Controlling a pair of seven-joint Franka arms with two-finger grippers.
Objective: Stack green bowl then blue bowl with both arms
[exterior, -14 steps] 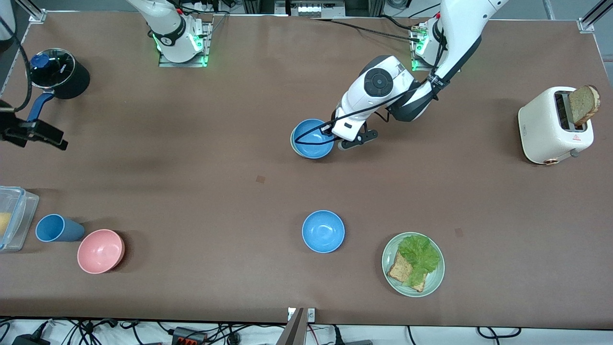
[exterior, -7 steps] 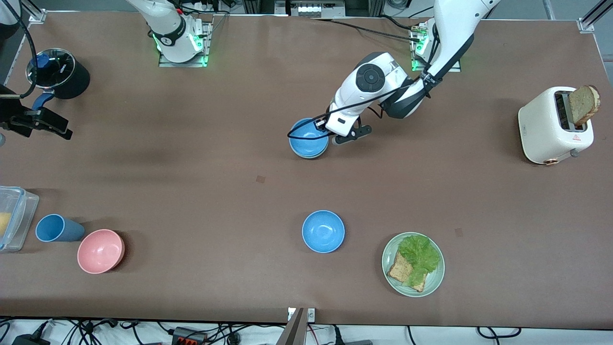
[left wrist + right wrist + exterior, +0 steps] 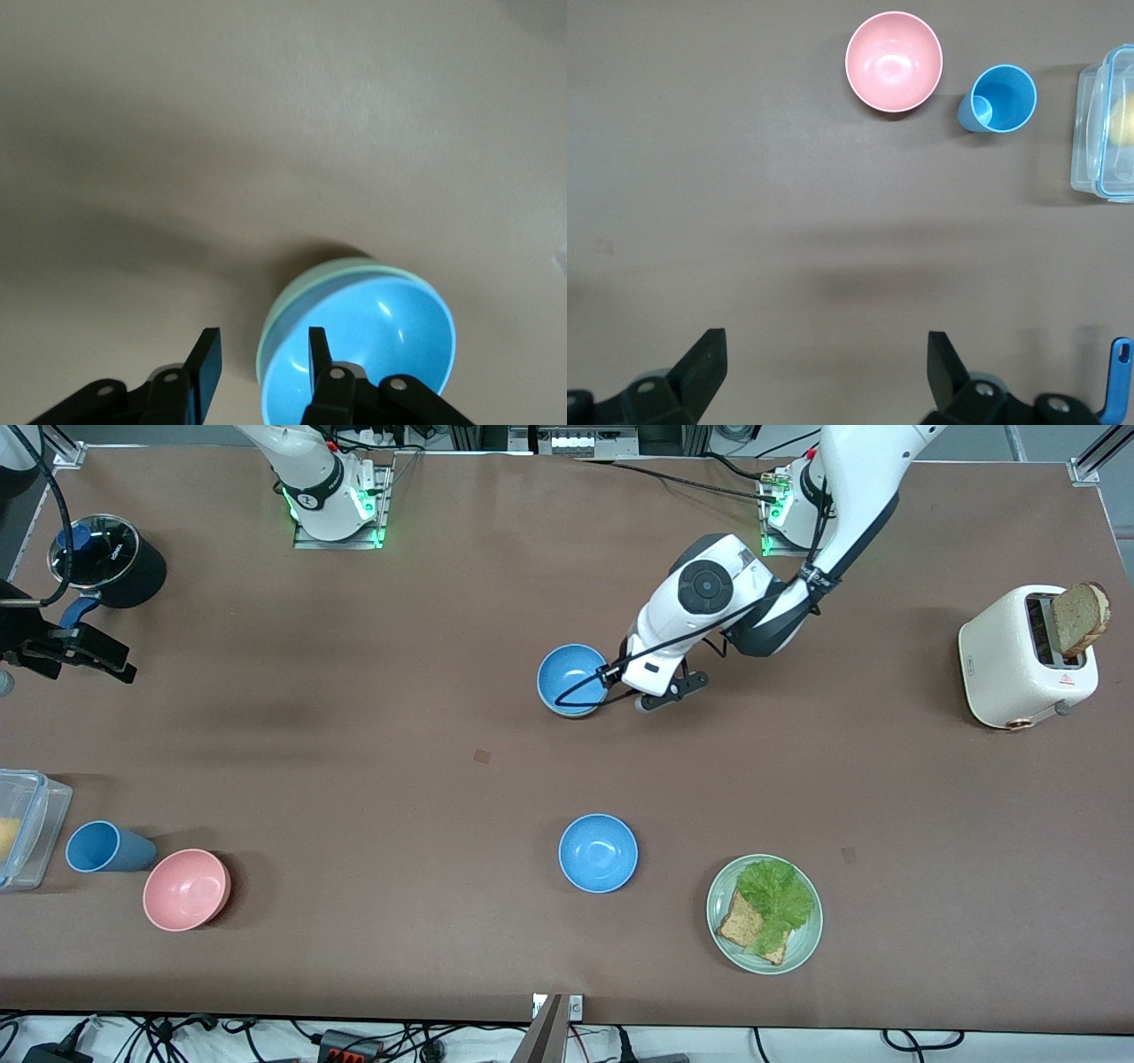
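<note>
A blue bowl (image 3: 571, 677) sits nested in the green bowl (image 3: 553, 706) near the table's middle, toward the robots' bases. In the left wrist view, the green bowl (image 3: 297, 294) shows as a pale rim around the blue bowl (image 3: 381, 341). My left gripper (image 3: 631, 691) is open and empty at the stack's edge toward the left arm's end. Its fingers (image 3: 205, 365) straddle the rim without gripping it. A second blue bowl (image 3: 598, 853) sits alone, nearer the camera. My right gripper (image 3: 71, 657) waits open over the table at the right arm's end, and the right wrist view (image 3: 824, 372) shows it empty.
A green plate (image 3: 719, 934) with bread and lettuce lies beside the second blue bowl. A toaster (image 3: 1019, 664) with a bread slice stands at the left arm's end. A pink bowl (image 3: 186, 889), blue cup (image 3: 106, 847), clear container (image 3: 31, 828) and black pot (image 3: 111, 558) are at the right arm's end.
My left gripper has hardly moved from the stacked bowls' edge, but has partly opened. The blue bowl stays nested in the green bowl. The right gripper has hardly moved.
</note>
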